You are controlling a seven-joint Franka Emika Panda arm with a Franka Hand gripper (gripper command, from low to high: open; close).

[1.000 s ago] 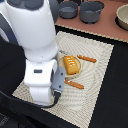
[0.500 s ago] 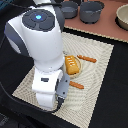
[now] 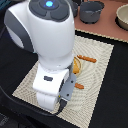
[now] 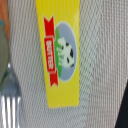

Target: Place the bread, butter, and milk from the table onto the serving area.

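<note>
Beneath me the butter (image 4: 59, 52) looks like smooth, printed yellow wrapping. The serving area (image 4: 97, 75) is finely woven, matt cloth. My arm casing (image 3: 47, 35) is glossy white plastic.

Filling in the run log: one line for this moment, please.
butter: flat on mat | bread: mostly hidden by arm | tool: fork partly visible

One arm (image 3: 47, 50) and one mat (image 3: 97, 65) — on it two orange handles (image 3: 87, 59) and a sliver of one loaf (image 3: 77, 65). Two grey pots (image 3: 91, 11) and one bowl (image 3: 123, 17) behind. Wrist view — one butter (image 4: 60, 50), one fork (image 4: 10, 102).
</note>
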